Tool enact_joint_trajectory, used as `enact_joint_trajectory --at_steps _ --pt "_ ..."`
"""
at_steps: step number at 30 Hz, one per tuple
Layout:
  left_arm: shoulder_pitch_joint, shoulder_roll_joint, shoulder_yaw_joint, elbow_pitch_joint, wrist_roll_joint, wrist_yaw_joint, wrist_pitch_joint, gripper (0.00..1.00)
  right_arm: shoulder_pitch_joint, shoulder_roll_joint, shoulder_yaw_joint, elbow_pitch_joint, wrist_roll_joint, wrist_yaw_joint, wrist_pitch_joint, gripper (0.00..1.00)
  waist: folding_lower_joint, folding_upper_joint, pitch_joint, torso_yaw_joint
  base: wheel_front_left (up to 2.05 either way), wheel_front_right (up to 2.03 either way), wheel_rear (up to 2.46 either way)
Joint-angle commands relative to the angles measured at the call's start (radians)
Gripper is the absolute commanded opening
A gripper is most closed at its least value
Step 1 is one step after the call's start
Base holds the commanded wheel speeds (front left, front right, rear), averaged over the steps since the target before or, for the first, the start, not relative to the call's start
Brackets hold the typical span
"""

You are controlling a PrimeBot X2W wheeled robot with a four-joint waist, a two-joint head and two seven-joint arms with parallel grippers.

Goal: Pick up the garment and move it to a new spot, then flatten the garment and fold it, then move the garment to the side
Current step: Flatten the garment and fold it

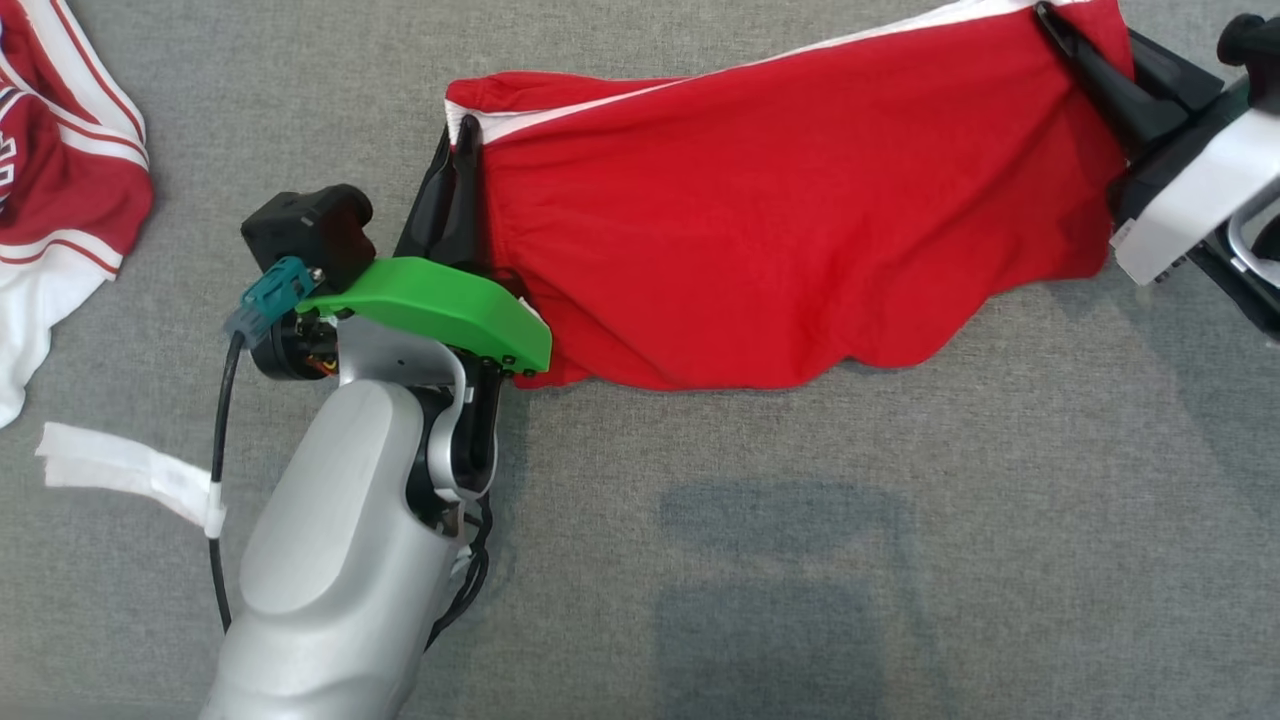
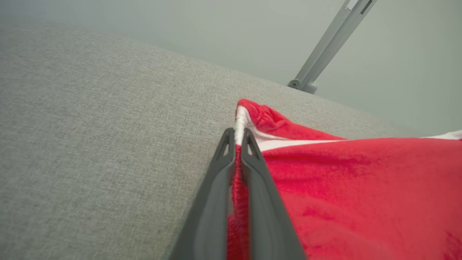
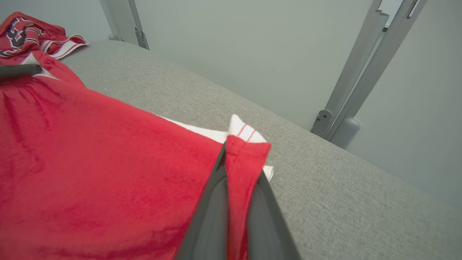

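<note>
The garment (image 1: 790, 210) is red with a white stripe along its far edge, stretched across the grey table between my two grippers. My left gripper (image 1: 462, 135) is shut on its left corner; in the left wrist view the red and white cloth (image 2: 361, 187) is pinched between the dark fingers (image 2: 213, 195) of that gripper (image 2: 237, 134). My right gripper (image 1: 1050, 15) is shut on the right corner at the head view's top right. In the right wrist view the red hem (image 3: 245, 155) folds over the fingers (image 3: 209, 216), hiding the tips of the gripper (image 3: 238, 151). The garment's near edge sags onto the table.
A second red and white garment (image 1: 60, 170) lies at the table's left edge, also seen as a jersey (image 3: 32, 34) in the right wrist view. A white strip of tape (image 1: 120, 470) lies beside my left forearm. Grey frame posts (image 3: 361, 68) stand behind the table (image 1: 900, 550).
</note>
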Motion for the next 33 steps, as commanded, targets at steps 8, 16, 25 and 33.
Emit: enact_joint_trajectory --at_steps 8,16,25,33 --pt "-0.075 -0.004 -0.045 0.097 -0.024 0.01 -0.011 0.0 -0.087 0.04 0.067 0.124 -0.026 -0.001 -0.003 1.0 0.0 0.0 0.02 0.021 0.0 0.0 0.0" --pt "-0.069 0.001 -0.079 0.178 0.006 0.04 -0.074 1.0 -0.047 0.109 0.006 0.259 -0.099 -0.001 -0.003 1.0 0.0 0.0 -0.022 -0.008 0.0 0.0 0.0" --pt "0.115 0.072 -0.082 0.022 0.099 0.123 -0.18 1.0 0.078 0.129 -0.138 0.292 -0.062 -0.001 0.044 1.0 0.0 0.0 -0.134 -0.055 0.0 0.0 0.0" --pt "0.314 0.09 -0.064 -0.201 0.262 0.213 -0.201 1.0 0.162 0.176 -0.215 0.283 0.05 -0.001 0.296 1.0 0.0 0.0 -0.123 0.002 0.0 0.0 0.0"
